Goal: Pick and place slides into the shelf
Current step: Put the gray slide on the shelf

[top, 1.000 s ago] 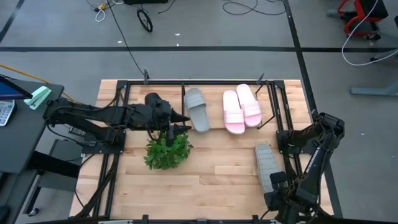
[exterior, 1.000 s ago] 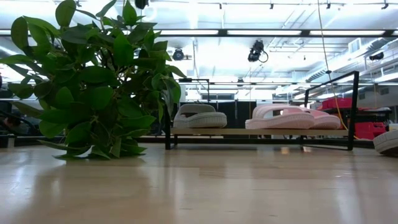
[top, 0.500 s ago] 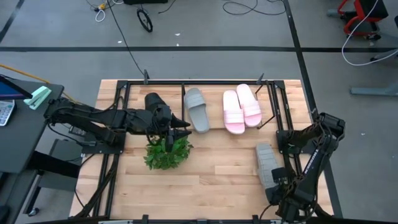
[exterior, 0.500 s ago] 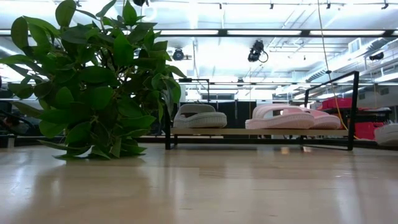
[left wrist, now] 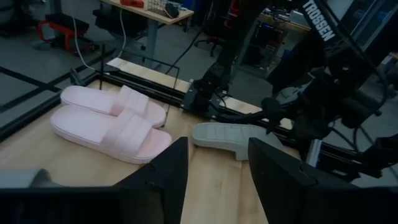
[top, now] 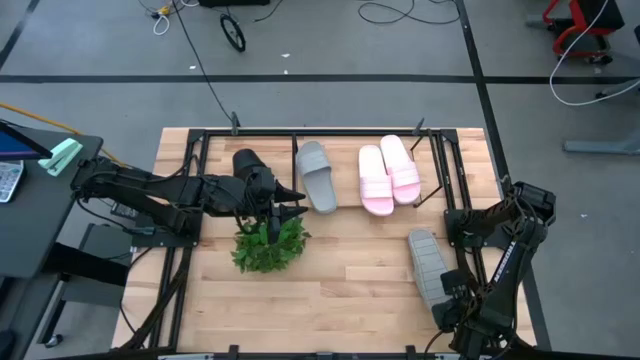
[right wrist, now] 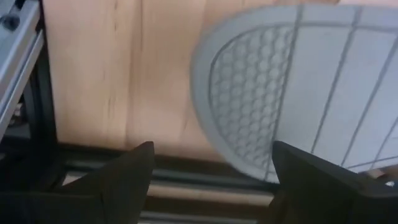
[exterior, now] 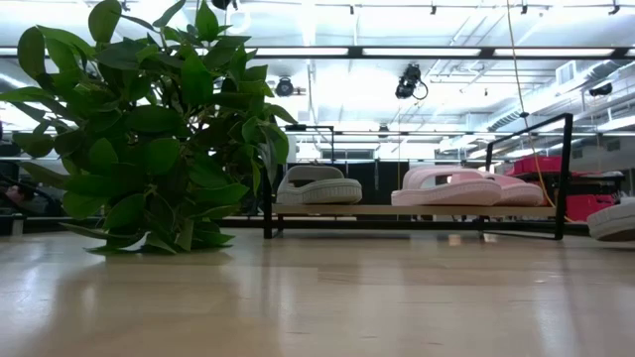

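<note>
Holding three sandals already, the shelf (top: 430, 165) sits at the table's far edge: one grey sandal (top: 317, 176), two pink sandals (top: 389, 173), long axes running far-to-near. Last grey sandal (top: 426, 264) lies sole-up on the table by the right arm, long axis same way, far end tipped slightly left. Right gripper (top: 447, 298) sits at its near end, fingers wide apart, gripping nothing. Left gripper (top: 287, 198) open, empty, over the plant (top: 268, 243); right arm clearly nearer
</note>
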Robot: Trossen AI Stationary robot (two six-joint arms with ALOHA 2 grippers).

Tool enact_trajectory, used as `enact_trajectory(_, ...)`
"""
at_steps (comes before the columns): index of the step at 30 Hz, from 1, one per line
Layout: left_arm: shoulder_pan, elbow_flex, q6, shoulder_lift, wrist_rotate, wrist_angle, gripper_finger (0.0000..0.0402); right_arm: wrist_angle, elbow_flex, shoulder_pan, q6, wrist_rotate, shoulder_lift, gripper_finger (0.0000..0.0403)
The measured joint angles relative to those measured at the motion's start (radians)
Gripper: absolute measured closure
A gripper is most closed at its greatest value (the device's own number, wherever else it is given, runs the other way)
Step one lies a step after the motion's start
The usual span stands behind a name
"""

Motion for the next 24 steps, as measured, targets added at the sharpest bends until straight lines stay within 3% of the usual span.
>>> enact_trajectory(8,0.0,0.0,0.016,0.0,-0.026,0.0,0.0228,-0.104,0.036,0.029,0.133,0.027,0.0,0.0078)
enact_trajectory(24,-0.001,0.0,0.056,0.0,-0.077,0.0,0.023,-0.084,0.024,0.04,0.023,0.088,0.0,0.0089)
